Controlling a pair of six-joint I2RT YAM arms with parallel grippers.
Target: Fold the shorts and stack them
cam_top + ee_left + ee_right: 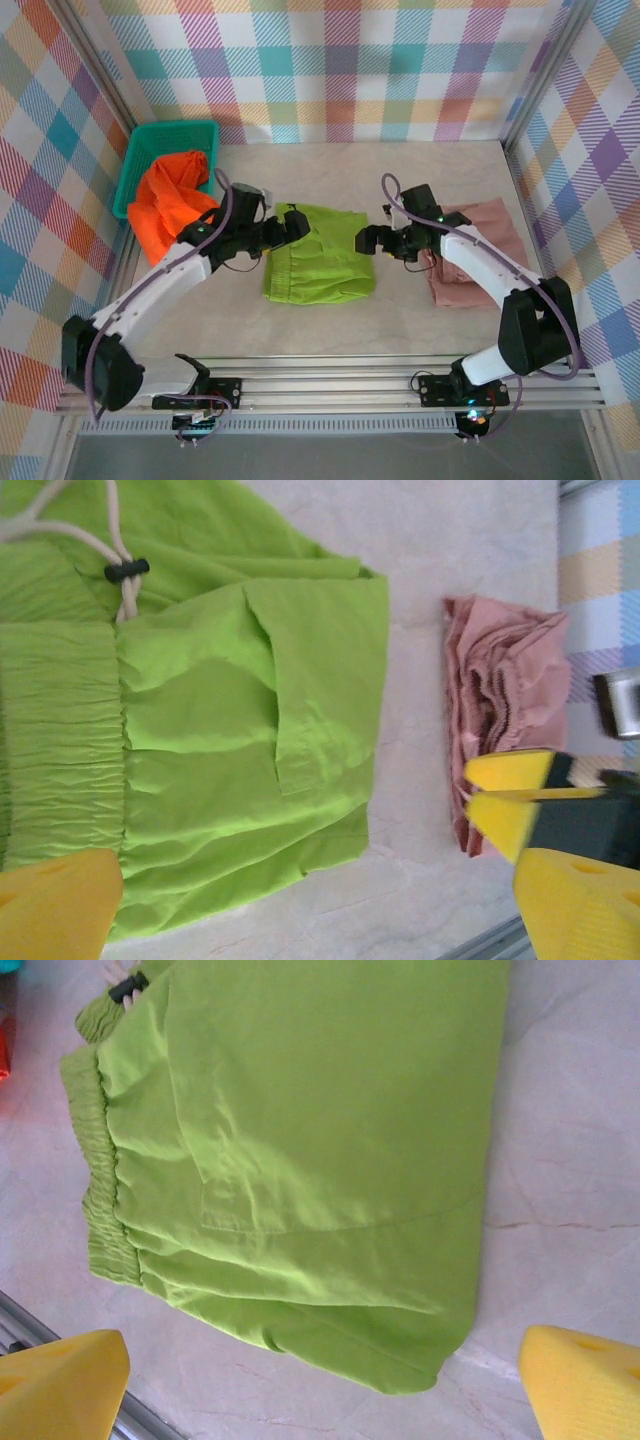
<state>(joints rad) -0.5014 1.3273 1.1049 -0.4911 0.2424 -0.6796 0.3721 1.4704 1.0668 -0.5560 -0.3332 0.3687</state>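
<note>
Pale surface, plaid walls: lime green shorts (318, 262) are laid folded at centre, flanked by left gripper (292, 228) and right gripper (366, 241), both spread open, empty. A two-sided grasp and lift onto the folded pink shorts (458, 288) is judged next.

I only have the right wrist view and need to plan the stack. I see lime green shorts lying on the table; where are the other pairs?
Observer: The pink shorts lie folded on the table, right of the lime green shorts, with a gap between them.
Operator: And the orange pair?
Observer: The orange shorts are unfolded, spilling out of the teal basket at the back left.
Operator: Is the left gripper holding anything?
Observer: No. The left gripper stands open at the green pair's back left corner, with nothing between its fingers.
</note>
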